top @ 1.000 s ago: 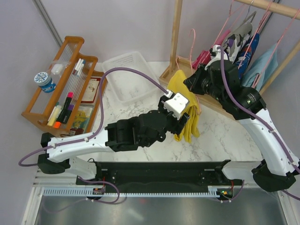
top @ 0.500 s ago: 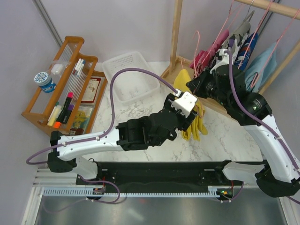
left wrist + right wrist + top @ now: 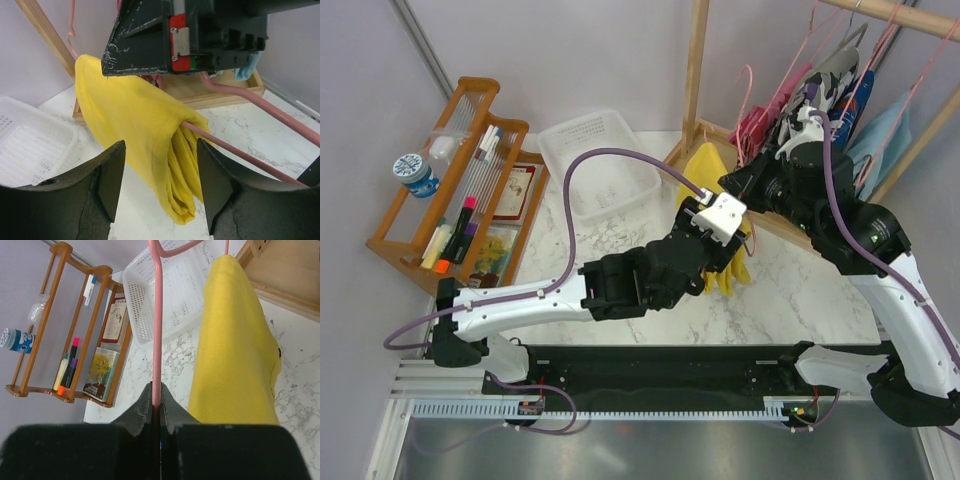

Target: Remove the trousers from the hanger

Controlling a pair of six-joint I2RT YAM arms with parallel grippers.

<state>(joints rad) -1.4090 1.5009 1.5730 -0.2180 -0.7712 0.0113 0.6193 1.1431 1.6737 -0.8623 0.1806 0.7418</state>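
Observation:
The bright yellow trousers [image 3: 145, 120] hang folded over the bar of a pink hanger [image 3: 250, 160], above the marble table. My left gripper [image 3: 160, 150] is open, with one jaw on each side of the trousers' lower end and not touching it. In the top view the left wrist [image 3: 723, 218] covers the middle of the trousers [image 3: 704, 168]. My right gripper [image 3: 157, 395] is shut on the hanger's pink wire [image 3: 156, 315], with the yellow cloth [image 3: 232, 350] beside it. A pink garment [image 3: 753, 124] hangs on the rack behind; its pattern is mostly hidden.
A white plastic basket [image 3: 582, 150] sits left of the trousers. A wooden organiser [image 3: 420, 240] with pens and books stands at far left. The wooden clothes rack's post [image 3: 696, 70] and base [image 3: 225, 95] are behind, with a purple-white camouflage garment [image 3: 832, 85] and a light blue one [image 3: 888, 128].
My left arm has reached forward and to the right, bringing its open jaws around the trousers' hanging end. My right gripper has carried the hanger and trousers slightly up and back.

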